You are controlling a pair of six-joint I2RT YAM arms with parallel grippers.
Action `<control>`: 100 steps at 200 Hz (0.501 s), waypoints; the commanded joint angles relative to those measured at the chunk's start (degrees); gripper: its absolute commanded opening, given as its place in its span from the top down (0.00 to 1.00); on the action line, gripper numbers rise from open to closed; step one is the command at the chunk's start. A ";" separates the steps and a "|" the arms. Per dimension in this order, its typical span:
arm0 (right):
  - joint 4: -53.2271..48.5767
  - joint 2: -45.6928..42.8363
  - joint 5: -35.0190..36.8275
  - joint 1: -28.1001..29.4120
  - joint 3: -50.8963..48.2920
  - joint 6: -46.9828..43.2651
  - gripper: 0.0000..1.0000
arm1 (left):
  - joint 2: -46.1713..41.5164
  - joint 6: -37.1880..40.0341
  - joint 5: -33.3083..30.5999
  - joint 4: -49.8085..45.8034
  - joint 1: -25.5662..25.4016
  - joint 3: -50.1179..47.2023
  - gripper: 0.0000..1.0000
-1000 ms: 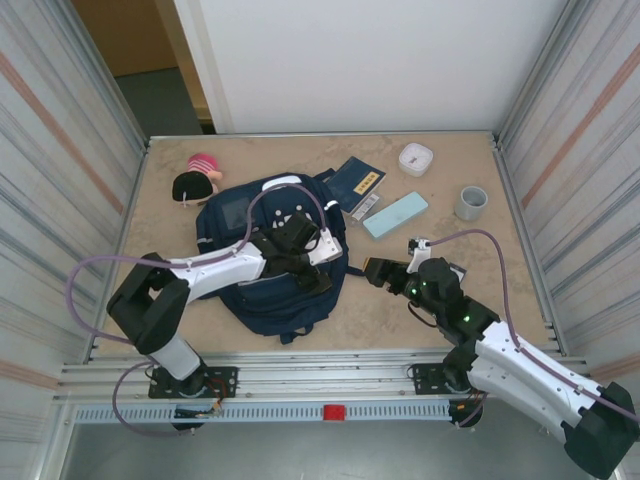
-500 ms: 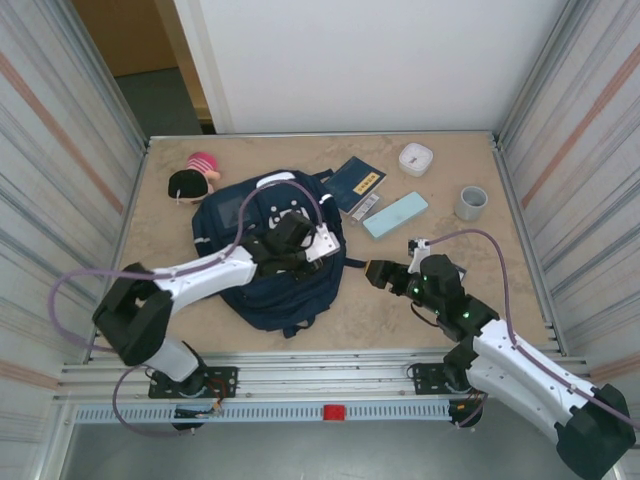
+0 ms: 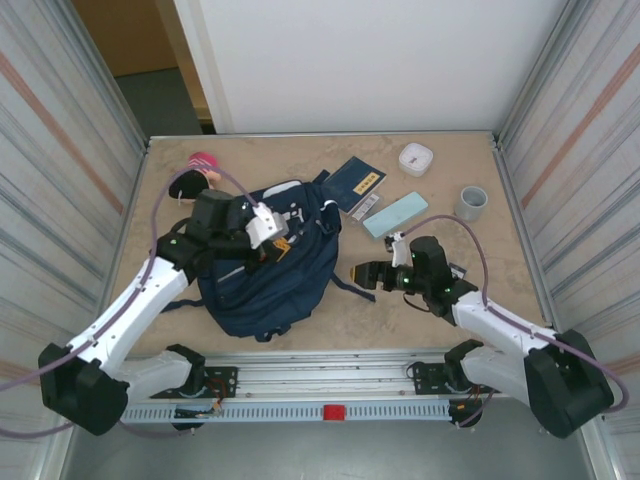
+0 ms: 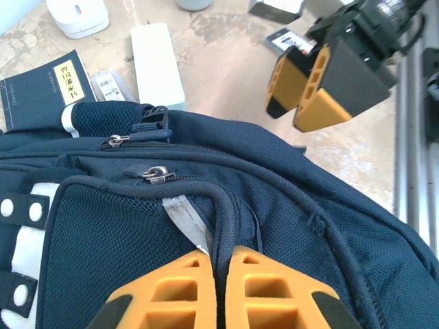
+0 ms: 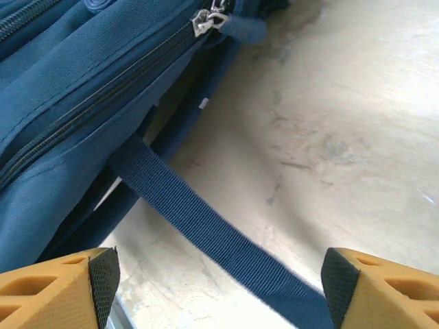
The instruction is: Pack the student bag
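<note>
The student bag [image 3: 262, 268], navy blue with white patches, lies mid-table left of centre. My left gripper [image 3: 279, 246] is over the bag's upper part. In the left wrist view this gripper [image 4: 221, 259] is shut on a thick piped seam of the bag [image 4: 288, 205] beside a grey strip, just below two zipper pulls [image 4: 156, 173]. My right gripper [image 3: 362, 273] stands open low at the bag's right edge. In the right wrist view a flat blue strap [image 5: 206, 226] of the bag [image 5: 62, 96] runs across the table between its wide-open fingertips [image 5: 103, 274].
Behind the bag lie a dark blue booklet [image 3: 357, 183], a small grey packet [image 3: 368, 206] and a light blue case [image 3: 394, 214]. A white round box [image 3: 415, 158] and a grey cup [image 3: 470, 203] stand at the back right. A pink-and-black plush [image 3: 193, 178] lies at the back left.
My left gripper has shut on the bag's seam and risen well above the table. My right gripper has slid left toward the bag's strap.
</note>
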 commanded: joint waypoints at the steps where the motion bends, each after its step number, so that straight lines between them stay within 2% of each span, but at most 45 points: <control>1: 4.45 2.65 -5.55 -0.40 3.07 -9.73 0.22 | -3.32 3.74 14.03 -2.19 3.61 3.57 1.00; 29: 9.36 6.42 -7.97 -0.35 3.54 -18.12 0.25 | -3.87 5.52 20.58 -6.00 8.02 4.99 1.00; 49: 8.96 9.09 -9.41 -0.16 5.85 -22.17 0.28 | -4.13 6.01 23.45 -6.84 10.33 5.59 1.00; 64: 10.63 10.63 -7.75 0.07 6.12 -23.31 0.34 | -4.24 6.15 25.28 -6.50 11.33 5.57 1.00; 100: 13.88 15.63 -10.38 0.42 9.05 -26.71 0.35 | -3.81 6.76 27.01 -7.13 11.92 6.05 1.00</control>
